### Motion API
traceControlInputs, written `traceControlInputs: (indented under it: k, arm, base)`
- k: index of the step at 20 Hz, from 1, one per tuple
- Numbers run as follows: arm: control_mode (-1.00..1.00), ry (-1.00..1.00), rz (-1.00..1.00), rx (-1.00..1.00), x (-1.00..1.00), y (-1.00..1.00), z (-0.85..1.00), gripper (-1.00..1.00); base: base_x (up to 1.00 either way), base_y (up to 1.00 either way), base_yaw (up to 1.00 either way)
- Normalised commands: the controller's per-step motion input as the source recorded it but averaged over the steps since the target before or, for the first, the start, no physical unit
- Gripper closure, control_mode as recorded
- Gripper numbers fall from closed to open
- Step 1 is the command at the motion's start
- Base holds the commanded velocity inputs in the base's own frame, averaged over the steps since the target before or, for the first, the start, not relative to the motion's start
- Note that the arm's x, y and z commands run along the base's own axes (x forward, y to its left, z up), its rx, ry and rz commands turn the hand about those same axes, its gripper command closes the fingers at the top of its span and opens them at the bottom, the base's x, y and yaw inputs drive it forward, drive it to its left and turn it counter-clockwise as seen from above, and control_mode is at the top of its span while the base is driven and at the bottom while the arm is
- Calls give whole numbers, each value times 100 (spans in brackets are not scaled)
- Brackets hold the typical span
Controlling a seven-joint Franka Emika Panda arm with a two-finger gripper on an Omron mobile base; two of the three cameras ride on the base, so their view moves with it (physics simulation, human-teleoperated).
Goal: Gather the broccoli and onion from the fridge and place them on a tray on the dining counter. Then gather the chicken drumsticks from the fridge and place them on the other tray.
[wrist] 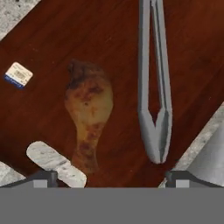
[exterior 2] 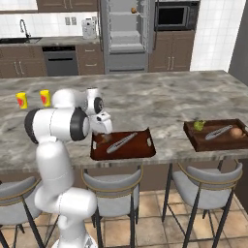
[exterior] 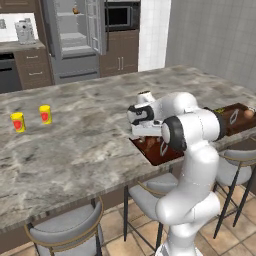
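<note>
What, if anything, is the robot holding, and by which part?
Nothing: the gripper has its jaws open above the drumstick, which lies loose on the tray.

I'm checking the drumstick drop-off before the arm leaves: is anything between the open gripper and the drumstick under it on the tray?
Nothing visible. The drumstick lies flat on the tray directly below the gripper, jaws wide apart. The tongs lie beside it, not touching.

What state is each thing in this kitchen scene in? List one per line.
fridge: doors open
gripper: open, holding nothing
chicken drumstick: lying flat in the near tray
tongs: lying in the near tray, arms closed
onion: resting in the far tray
broccoli: resting in the far tray
</note>
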Motion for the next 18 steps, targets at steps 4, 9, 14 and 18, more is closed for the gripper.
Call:
traceControlInputs:
  k: [4, 9, 14, 18]
  arm:
    - [-100, 3, -2, 4, -100, 0, 72, -100]
    - [-100, -17, 1, 1, -100, -2, 57, -100]
    - [-100, -29, 14, 0, -100, -7, 64, -100]
    - [-100, 5, 38, 11, -93, -8, 60, -100]
  base:
    - [0, 0, 0]
    - [0, 0, 0]
    - [0, 0, 0]
    - [0, 0, 0]
